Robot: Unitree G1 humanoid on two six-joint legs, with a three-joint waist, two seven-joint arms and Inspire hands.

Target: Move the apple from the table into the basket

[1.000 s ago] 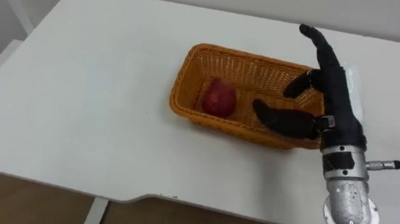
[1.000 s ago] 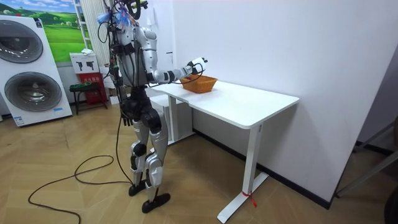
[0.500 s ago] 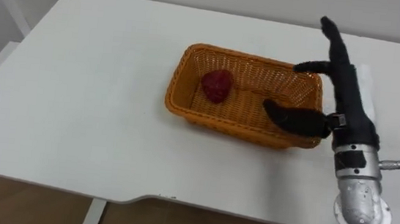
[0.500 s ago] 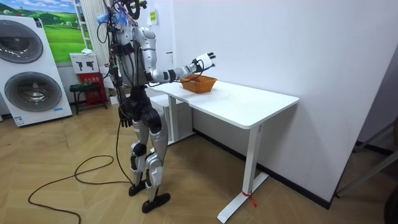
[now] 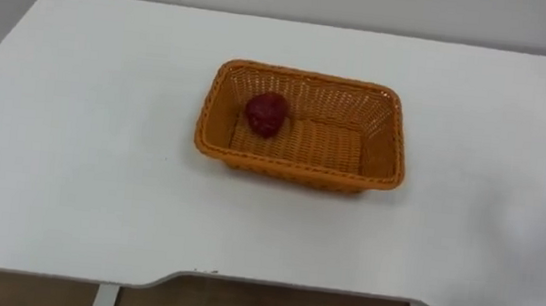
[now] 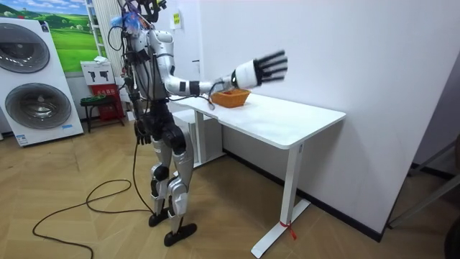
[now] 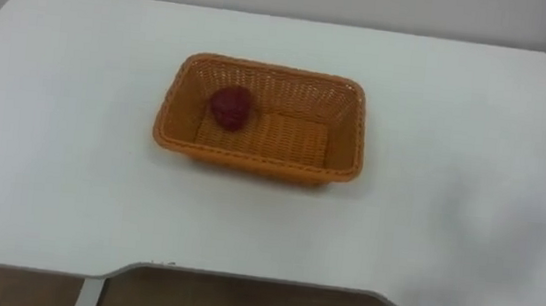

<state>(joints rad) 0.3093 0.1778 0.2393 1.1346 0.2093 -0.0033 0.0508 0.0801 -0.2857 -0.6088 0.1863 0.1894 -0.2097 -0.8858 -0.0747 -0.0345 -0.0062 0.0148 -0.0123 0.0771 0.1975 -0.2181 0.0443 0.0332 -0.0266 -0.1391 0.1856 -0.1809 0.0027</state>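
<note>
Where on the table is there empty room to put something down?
The white table is bare left of the orange woven basket, right of it, and along the near edge. Inside the basket the right half is free too. The only crowded spot is its far left corner, where the dark red apple sits.

1. Light bright, even and diffuse across the white table point(image 5: 72, 154).
2. Basket point(image 5: 296, 172) throws a thin soft shadow along its 6 o'clock side.
3. Faint grey shadow patch on table at 4 o'clock.
</note>
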